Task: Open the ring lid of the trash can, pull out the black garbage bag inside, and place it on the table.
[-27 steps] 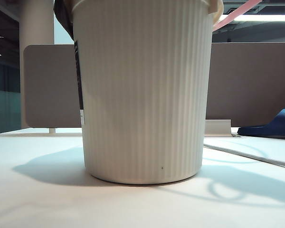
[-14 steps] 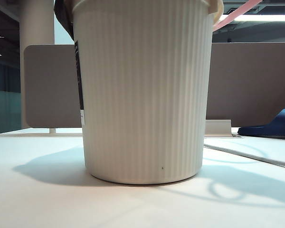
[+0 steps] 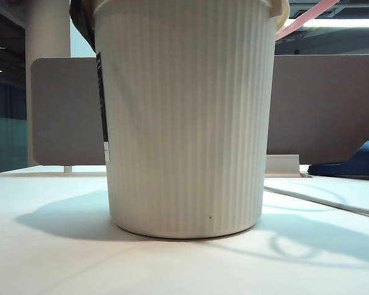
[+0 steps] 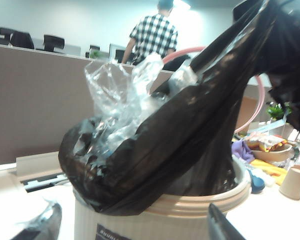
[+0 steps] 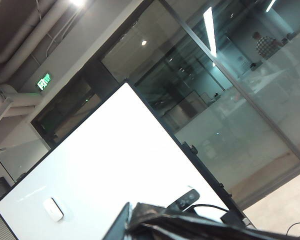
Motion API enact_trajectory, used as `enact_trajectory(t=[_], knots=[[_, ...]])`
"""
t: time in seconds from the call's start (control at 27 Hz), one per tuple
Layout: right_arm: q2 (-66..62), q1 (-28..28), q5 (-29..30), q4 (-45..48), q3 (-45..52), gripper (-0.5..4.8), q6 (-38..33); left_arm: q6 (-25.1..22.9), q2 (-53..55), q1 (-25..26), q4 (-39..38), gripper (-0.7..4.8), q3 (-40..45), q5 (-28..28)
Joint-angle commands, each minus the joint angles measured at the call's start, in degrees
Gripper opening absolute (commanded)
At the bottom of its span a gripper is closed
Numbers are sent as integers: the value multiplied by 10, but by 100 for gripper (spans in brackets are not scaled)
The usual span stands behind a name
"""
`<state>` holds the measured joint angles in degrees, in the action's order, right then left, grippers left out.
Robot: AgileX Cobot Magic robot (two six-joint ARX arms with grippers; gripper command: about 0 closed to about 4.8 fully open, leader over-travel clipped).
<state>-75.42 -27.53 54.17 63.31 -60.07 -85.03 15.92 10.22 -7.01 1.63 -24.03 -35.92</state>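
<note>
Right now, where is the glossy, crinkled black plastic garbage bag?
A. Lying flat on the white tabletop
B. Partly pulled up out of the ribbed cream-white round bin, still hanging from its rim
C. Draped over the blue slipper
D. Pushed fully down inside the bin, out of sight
B: the left wrist view shows the black garbage bag bulging over the rim of the trash can and stretched upward, its lower part still inside the can.

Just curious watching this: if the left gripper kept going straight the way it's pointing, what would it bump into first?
Probably the black garbage bag bulging from the trash can; the left gripper faces it, though depth is unclear.
</note>
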Motion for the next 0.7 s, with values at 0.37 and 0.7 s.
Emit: enact_trajectory(t=[0.37,0.7], knots=[[2,-1,0,-7,-4,-5,17,-120,122,-156,-89,410,-110,159],[2,-1,9,-6,-4,-5,15,165,191,-465,-78,440,-162,479]])
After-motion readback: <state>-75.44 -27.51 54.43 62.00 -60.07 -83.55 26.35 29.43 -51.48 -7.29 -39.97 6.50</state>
